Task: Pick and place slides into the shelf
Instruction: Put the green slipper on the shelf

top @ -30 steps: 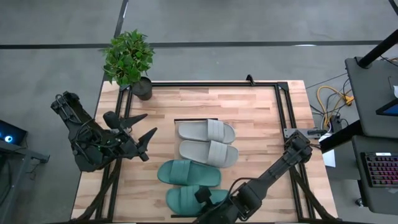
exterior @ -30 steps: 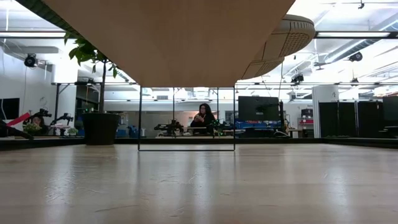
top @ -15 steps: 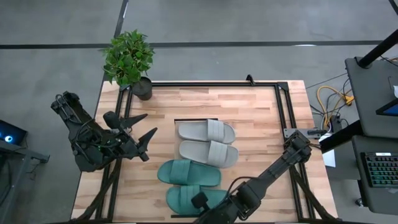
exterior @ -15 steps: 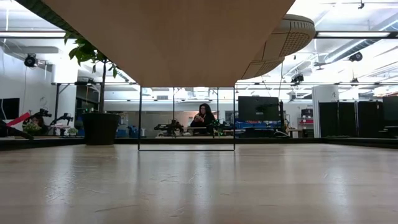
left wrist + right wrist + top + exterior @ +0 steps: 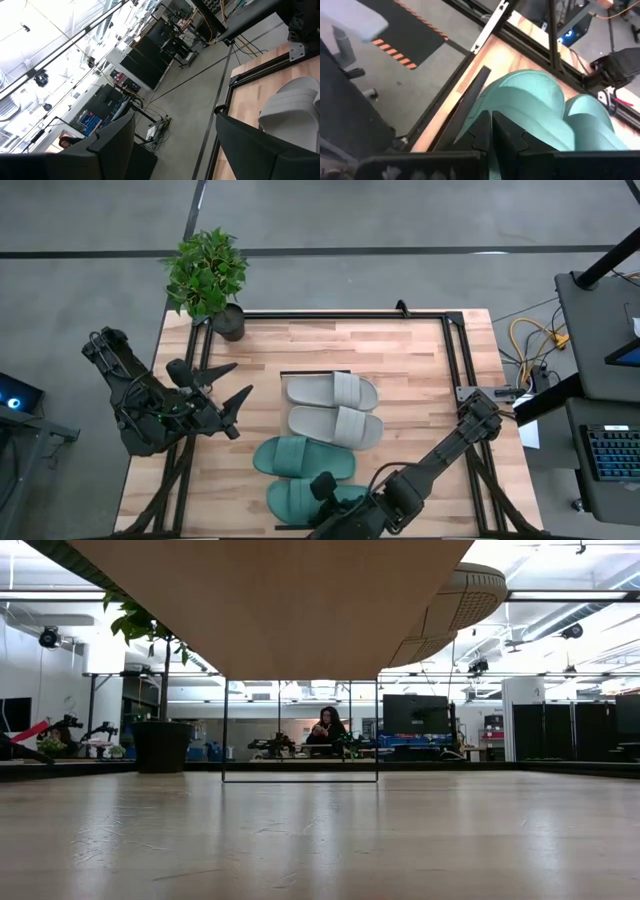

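1. Teal slides [image 5: 303,459]: one pair, side by side on the shelf, over the table's [image 5: 420,380] near half; the nearer one [image 5: 300,500] lies by the front edge, partly under the right arm.
2. Grey slides [image 5: 331,391]: one pair, side by side just behind the teal pair, on the shelf, over the table's middle.
3. Shelf [image 5: 270,600]: pale wood panel, seen from below in the low view, overhead.
4. Right pincer [image 5: 322,488]: fingers together, over the nearer teal slide at the front edge; whether it touches cannot be told.
5. Left pincer [image 5: 228,382]: fingers apart, holding nothing, over the table's left edge, well apart from the slides.
6. Potted plant [image 5: 208,275]: at the far left corner.
7. Person [image 5: 326,727]: seated in the room beyond.
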`<move>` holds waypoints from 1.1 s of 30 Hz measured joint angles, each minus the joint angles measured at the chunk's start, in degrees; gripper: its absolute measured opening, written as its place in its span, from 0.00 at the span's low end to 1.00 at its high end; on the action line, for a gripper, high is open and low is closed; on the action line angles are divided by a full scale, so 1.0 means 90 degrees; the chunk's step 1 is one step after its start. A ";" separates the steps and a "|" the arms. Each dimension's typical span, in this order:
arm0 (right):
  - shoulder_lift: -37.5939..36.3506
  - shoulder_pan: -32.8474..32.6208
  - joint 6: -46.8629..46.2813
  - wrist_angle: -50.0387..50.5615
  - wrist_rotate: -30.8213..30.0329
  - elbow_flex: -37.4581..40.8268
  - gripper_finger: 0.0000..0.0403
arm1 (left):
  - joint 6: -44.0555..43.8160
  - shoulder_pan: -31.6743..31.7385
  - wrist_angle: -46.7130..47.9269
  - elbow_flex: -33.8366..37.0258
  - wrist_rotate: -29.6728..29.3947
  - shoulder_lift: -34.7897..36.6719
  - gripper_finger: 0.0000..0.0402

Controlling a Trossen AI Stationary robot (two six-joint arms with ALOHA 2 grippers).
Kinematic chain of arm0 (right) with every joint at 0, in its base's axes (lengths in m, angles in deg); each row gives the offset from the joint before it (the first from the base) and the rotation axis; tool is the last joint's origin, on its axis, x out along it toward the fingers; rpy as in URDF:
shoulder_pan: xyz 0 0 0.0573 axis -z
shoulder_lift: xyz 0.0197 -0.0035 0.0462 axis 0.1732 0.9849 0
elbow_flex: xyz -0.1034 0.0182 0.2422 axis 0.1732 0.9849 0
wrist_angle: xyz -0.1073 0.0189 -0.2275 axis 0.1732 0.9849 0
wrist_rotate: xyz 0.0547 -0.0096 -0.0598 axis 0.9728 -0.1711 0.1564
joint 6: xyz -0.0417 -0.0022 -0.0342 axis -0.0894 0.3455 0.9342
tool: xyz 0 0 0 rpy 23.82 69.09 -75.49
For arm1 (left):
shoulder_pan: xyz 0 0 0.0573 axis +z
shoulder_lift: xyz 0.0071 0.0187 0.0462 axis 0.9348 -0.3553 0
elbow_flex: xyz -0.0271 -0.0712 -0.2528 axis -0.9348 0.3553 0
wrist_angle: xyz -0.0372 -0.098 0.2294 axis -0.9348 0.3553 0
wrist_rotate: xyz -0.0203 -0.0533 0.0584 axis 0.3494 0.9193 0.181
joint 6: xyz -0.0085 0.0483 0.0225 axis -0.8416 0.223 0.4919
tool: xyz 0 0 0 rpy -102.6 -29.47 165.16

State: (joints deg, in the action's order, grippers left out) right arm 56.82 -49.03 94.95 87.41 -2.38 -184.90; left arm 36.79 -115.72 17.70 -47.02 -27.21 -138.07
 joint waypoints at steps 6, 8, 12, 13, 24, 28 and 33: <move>-0.0139 -0.0001 0.0044 -0.0245 -0.0039 0.0000 0.02 | 0.0000 -0.0004 0.0000 0.0000 0.0000 0.0000 0.65; -0.0222 -0.0008 0.0046 -0.0253 -0.0139 -0.0013 0.02 | 0.0000 -0.0004 -0.0002 0.0000 0.0000 0.0000 0.65; -0.0255 0.0002 0.0078 -0.0146 -0.0354 -0.0021 0.02 | 0.0000 -0.0002 0.0000 0.0000 0.0000 0.0000 0.65; -0.0255 0.0022 0.0072 -0.0060 -0.0353 -0.0016 0.02 | 0.0002 -0.0002 0.0000 0.0000 0.0000 0.0000 0.65; -0.0253 0.0190 -0.0308 0.0237 -0.0260 0.0301 0.02 | 0.0001 -0.0002 0.0000 0.0000 0.0000 0.0000 0.65; -0.0263 0.0205 -0.0491 0.0125 0.0022 0.0409 0.02 | 0.0000 0.0003 0.0000 0.0000 0.0002 0.0000 0.65; -0.0265 0.0205 -0.0548 0.0070 0.0259 0.0502 0.02 | 0.0001 0.0003 0.0000 0.0000 0.0000 -0.0002 0.65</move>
State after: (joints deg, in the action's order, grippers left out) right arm 54.44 -47.19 90.02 88.04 -0.06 -180.38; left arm 36.80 -115.69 17.69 -47.02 -27.20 -138.09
